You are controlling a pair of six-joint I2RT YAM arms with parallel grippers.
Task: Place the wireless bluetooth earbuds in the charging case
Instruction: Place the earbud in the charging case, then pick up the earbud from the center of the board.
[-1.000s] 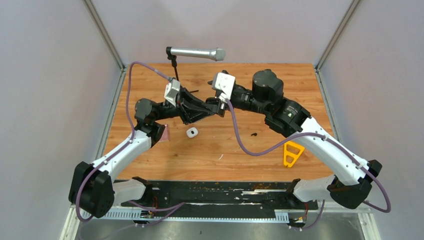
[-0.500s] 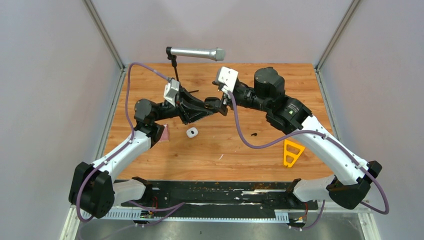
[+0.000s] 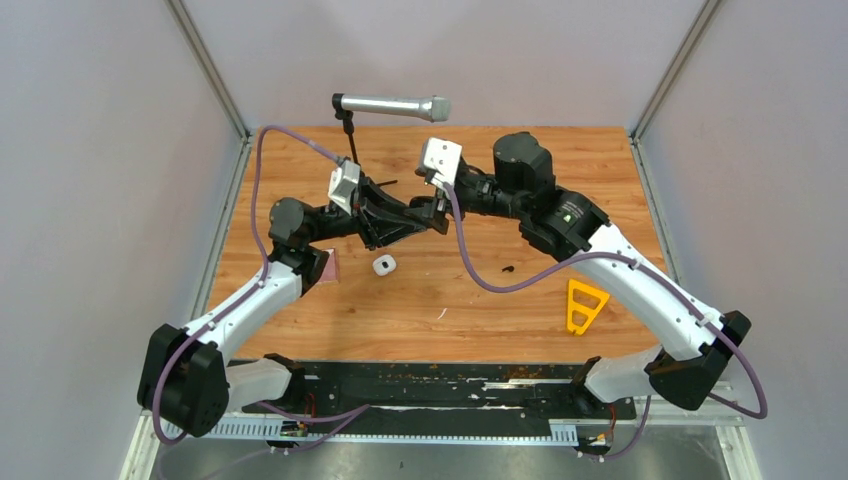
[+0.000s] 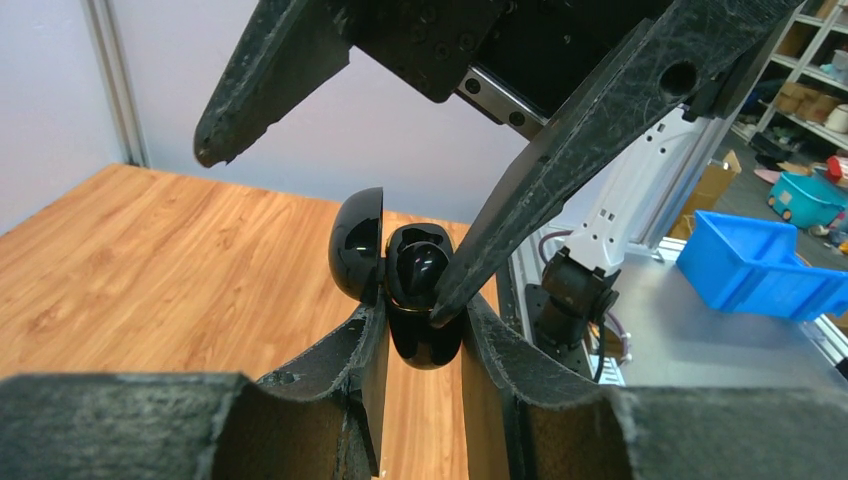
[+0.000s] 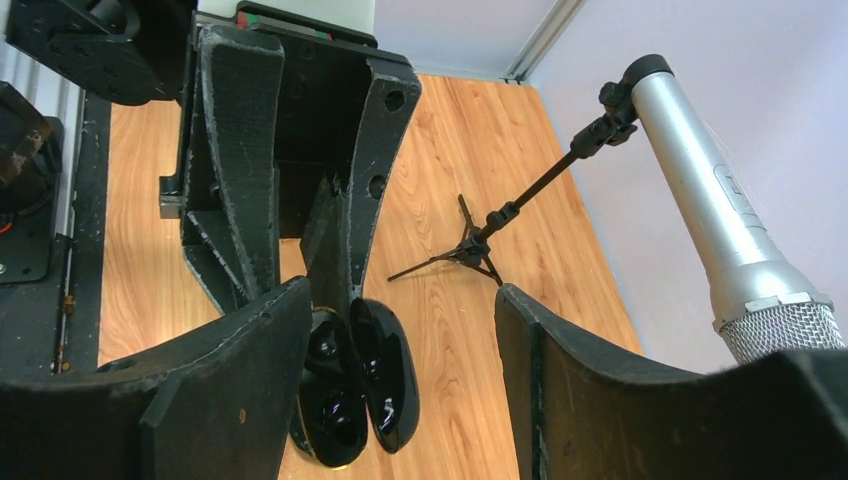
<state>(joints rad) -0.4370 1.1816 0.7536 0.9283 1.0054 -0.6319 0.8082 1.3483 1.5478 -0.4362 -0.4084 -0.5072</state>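
Note:
My left gripper (image 4: 422, 318) is shut on a glossy black charging case (image 4: 424, 345) and holds it above the table with its lid (image 4: 356, 245) open. A glossy black earbud (image 4: 420, 262) seems to sit in the case. My right gripper (image 4: 322, 235) is open over the case, with one fingertip (image 4: 442, 312) touching its rim. In the right wrist view the open case (image 5: 340, 410) lies beside my left finger (image 5: 250, 380) of the open right gripper (image 5: 400, 300). In the top view both grippers meet mid-table, the left (image 3: 430, 216) and the right (image 3: 441, 203). A small black earbud (image 3: 509, 269) lies on the table.
A small white case (image 3: 384, 264) sits on the wooden table (image 3: 500, 320) below the grippers. A tiny white piece (image 3: 440, 314) lies nearer the front. A silver microphone (image 3: 390, 105) on a small tripod stands at the back. A yellow triangular part (image 3: 585, 305) lies right, a pink card (image 3: 330, 266) left.
My right wrist has moved down and swung a little to the left over the case. My left gripper has held still with the black case.

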